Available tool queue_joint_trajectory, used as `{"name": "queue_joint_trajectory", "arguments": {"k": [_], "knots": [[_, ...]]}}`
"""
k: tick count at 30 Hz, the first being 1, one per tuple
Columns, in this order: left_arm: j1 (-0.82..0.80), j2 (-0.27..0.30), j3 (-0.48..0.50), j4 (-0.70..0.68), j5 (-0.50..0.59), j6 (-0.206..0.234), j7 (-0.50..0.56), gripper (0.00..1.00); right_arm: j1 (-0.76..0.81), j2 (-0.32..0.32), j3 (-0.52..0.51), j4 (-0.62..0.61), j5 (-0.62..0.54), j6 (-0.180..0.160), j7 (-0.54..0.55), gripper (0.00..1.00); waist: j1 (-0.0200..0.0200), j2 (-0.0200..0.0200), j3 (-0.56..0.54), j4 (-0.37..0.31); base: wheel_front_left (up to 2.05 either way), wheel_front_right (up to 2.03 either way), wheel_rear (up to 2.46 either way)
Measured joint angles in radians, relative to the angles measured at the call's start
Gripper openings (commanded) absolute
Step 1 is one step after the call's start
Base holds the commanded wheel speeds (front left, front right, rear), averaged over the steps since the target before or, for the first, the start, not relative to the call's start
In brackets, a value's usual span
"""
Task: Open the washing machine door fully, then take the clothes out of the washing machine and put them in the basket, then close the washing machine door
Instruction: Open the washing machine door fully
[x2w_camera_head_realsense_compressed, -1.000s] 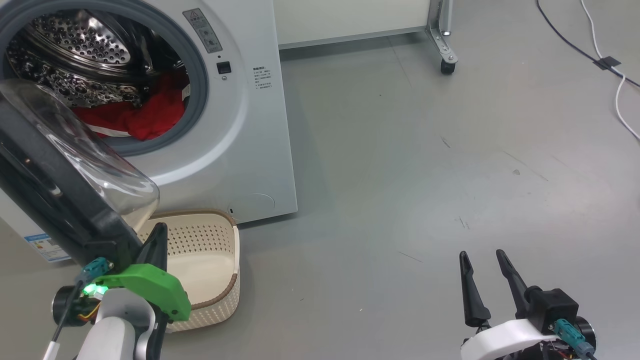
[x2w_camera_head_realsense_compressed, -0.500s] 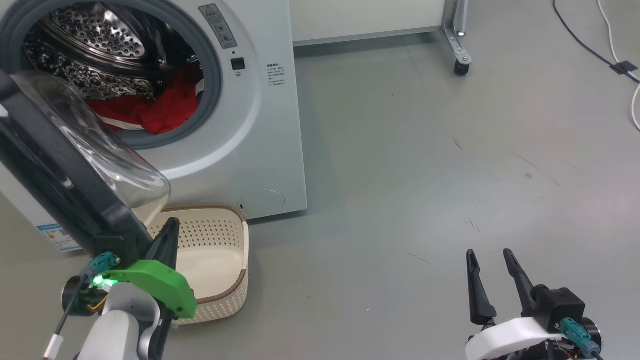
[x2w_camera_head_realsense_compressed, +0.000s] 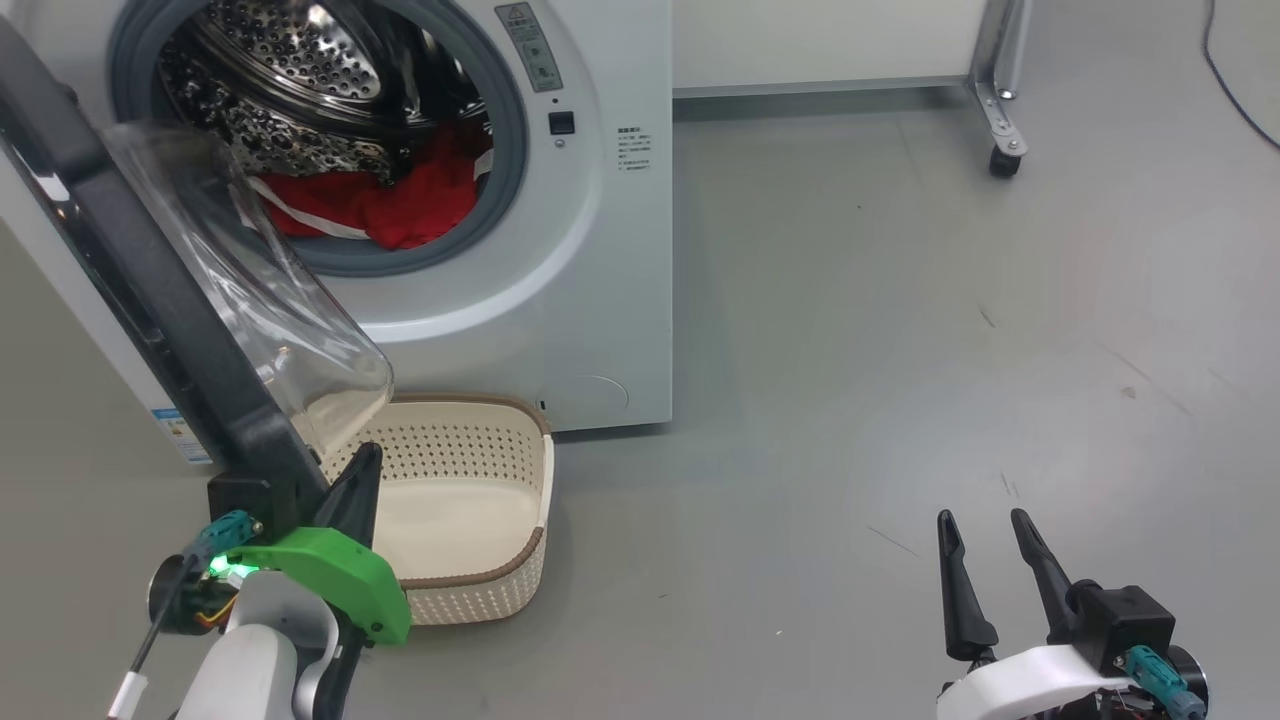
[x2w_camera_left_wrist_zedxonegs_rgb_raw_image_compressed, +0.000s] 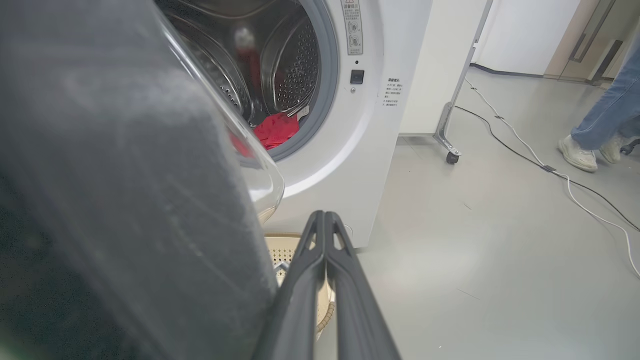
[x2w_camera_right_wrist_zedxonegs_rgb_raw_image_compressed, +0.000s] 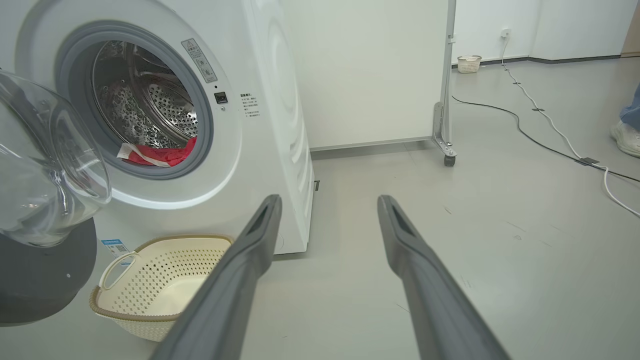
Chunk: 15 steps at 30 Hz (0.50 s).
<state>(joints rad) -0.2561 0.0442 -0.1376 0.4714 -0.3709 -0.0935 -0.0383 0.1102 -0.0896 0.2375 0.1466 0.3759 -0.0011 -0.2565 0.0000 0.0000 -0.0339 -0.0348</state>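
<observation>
A warning triangle (x2w_camera_head_realsense_compressed: 517, 13) tops the grey label (x2w_camera_head_realsense_compressed: 530, 45) on the washing machine (x2w_camera_head_realsense_compressed: 600, 280). The label's print, the text block (x2w_camera_head_realsense_compressed: 632, 148) and the blue sticker (x2w_camera_head_realsense_compressed: 180, 432) are too small to read.

The clothes (x2w_camera_head_realsense_compressed: 400, 210) are red, the washing machine (x2w_camera_head_realsense_compressed: 600, 290) white, the basket (x2w_camera_head_realsense_compressed: 480, 602) cream, perforated, with a brown rim.

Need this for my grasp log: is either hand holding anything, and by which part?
Nothing is held. The left hand is shut empty beside the washing machine door; the right hand is open.
</observation>
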Motion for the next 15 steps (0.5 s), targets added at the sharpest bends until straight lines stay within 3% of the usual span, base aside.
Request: {"name": "queue_joint_trajectory", "arguments": {"k": [15], "knots": [[-0.006,-0.002,0.003,0.038,-0.007,0.0,-0.019,0.0,0.002,0.012,-0.007,0.001,0.0,0.01,0.0,1.0,0.0,0.0,-0.009,0.148,0.0,0.0,0.0]]}}
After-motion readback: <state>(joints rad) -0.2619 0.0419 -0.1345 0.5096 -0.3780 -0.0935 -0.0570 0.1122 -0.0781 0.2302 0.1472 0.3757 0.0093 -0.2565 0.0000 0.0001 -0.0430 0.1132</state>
